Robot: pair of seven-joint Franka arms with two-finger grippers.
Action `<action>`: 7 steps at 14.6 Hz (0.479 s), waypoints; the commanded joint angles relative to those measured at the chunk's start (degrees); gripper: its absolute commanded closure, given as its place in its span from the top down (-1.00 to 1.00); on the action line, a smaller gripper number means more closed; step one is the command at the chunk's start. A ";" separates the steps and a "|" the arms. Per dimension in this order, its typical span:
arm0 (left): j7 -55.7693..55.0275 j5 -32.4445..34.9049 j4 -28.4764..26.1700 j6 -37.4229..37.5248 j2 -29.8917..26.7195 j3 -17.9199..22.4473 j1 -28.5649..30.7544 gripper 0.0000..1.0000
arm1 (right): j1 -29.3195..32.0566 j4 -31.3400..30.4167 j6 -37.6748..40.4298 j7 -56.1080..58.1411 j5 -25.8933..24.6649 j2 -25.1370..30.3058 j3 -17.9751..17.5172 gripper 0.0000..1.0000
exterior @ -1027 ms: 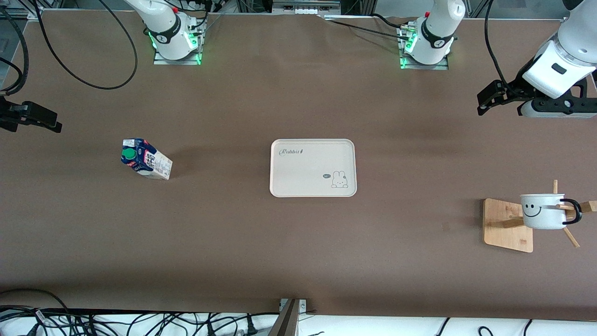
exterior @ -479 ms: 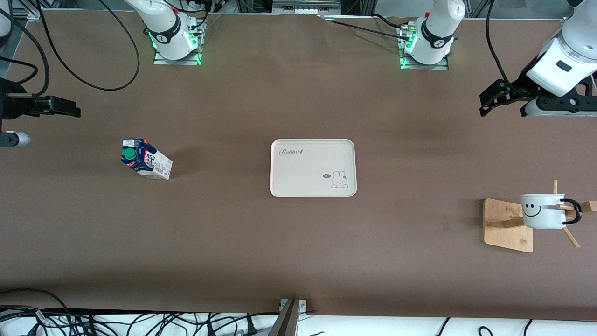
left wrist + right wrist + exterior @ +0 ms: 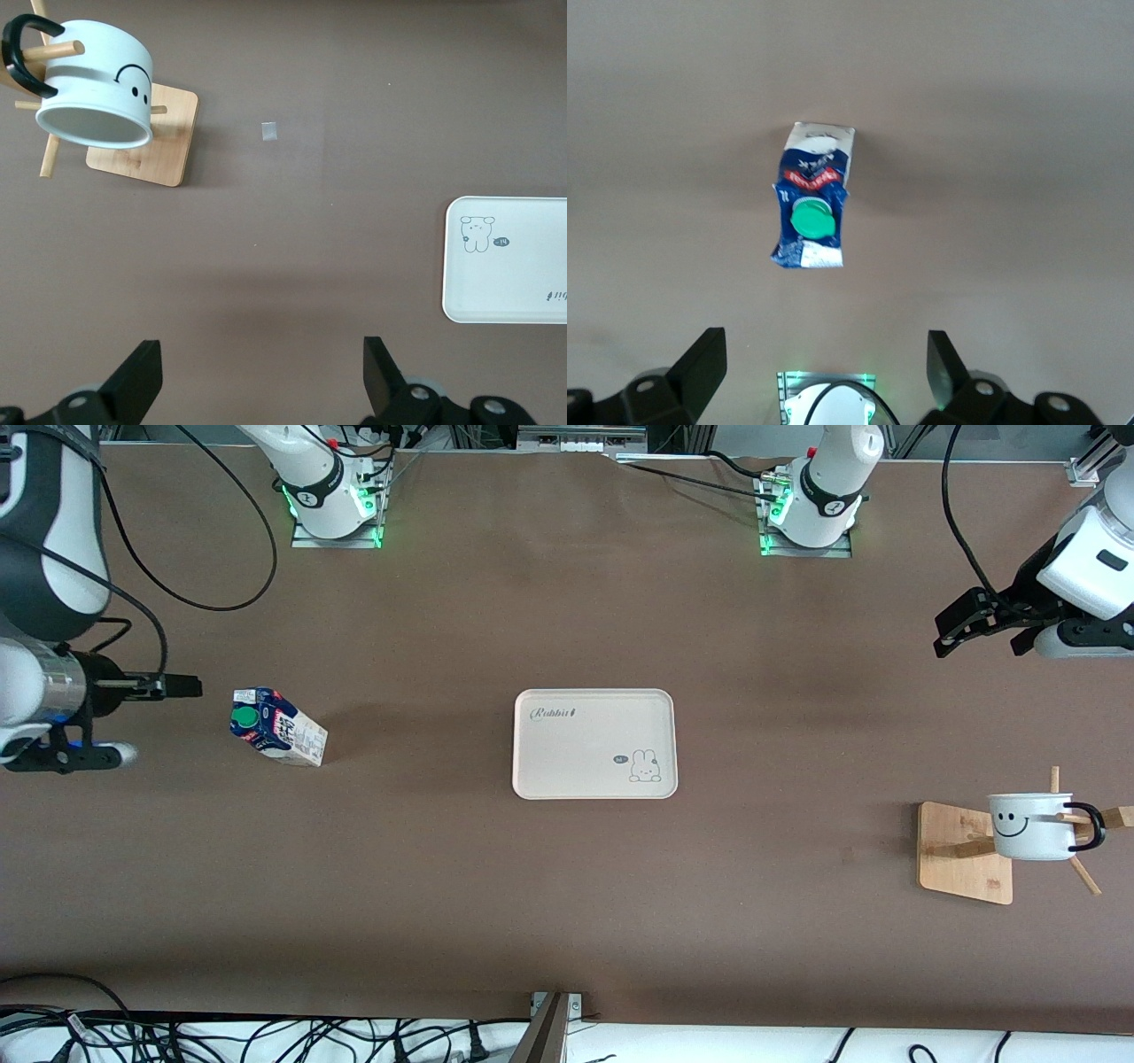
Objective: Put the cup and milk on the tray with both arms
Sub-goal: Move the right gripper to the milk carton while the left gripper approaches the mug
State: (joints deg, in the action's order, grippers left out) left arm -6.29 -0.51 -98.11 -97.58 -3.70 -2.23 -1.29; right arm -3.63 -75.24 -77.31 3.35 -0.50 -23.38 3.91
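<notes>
The tray sits in the middle of the counter with nothing on it, its rabbit drawing toward the front camera. The milk stands on the counter toward the right arm's end, well apart from the tray, its green cap showing. The right gripper is still high above the counter, short of the milk — in the right wrist view its fingers are spread wide and hold nothing.

Toward the left arm's end, the cup hangs by its black handle on a peg of a wooden rack, nearer the front camera than the tray. The left gripper is up over bare counter at that end, well apart from the cup — its fingers are also wide open and empty.
</notes>
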 commanded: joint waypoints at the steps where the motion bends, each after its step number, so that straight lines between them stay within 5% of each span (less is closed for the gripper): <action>1: -0.21 -0.72 2.14 1.07 1.15 -0.59 0.06 1.00 | -1.38 0.09 -0.57 2.36 0.15 -1.40 0.22 1.00; 5: -0.04 -0.11 1.96 1.51 1.41 -0.32 0.15 1.00 | -1.03 0.35 -1.44 7.36 0.23 -4.57 0.31 1.00; 7: 0.75 -0.19 0.74 0.56 0.89 -0.58 0.14 1.00 | 1.42 0.09 -2.15 7.20 6.70 -5.27 0.48 1.00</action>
State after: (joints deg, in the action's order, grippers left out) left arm -6.28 -0.51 -97.78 -97.38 -3.10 -2.46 -1.34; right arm -4.62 -75.27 -79.08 8.93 1.06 -28.10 4.20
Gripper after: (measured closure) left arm 0.000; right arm 0.000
